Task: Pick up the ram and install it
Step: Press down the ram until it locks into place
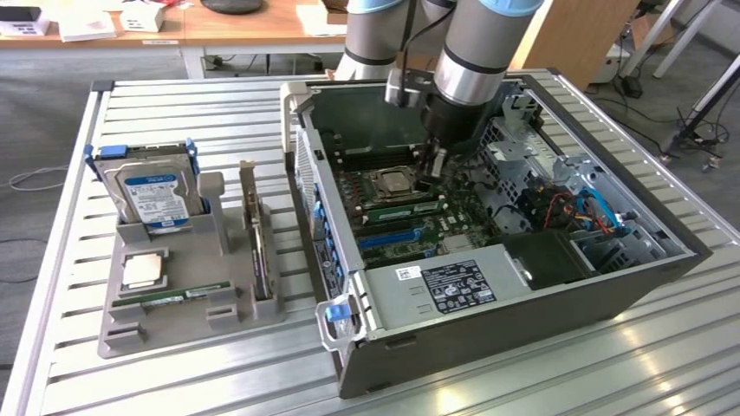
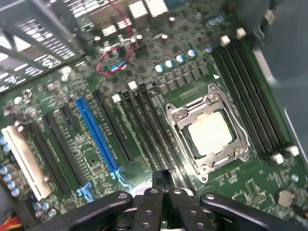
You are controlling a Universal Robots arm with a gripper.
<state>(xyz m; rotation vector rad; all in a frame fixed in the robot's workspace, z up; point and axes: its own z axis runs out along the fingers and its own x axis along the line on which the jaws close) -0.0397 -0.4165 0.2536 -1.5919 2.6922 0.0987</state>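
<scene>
Gripper (image 1: 436,173) fingers pressed together are hovering mid-frame inside case (image 1: 647,269), while ram (image 1: 185,297), light, stiff, fragile, likely wants edge grip.

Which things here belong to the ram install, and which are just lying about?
Job: ram, lying in the gray tray; gripper, shut, low over the memory slots inside the computer case.
Lying about: hard drive, processor chip and expansion card, in the same tray.
</scene>
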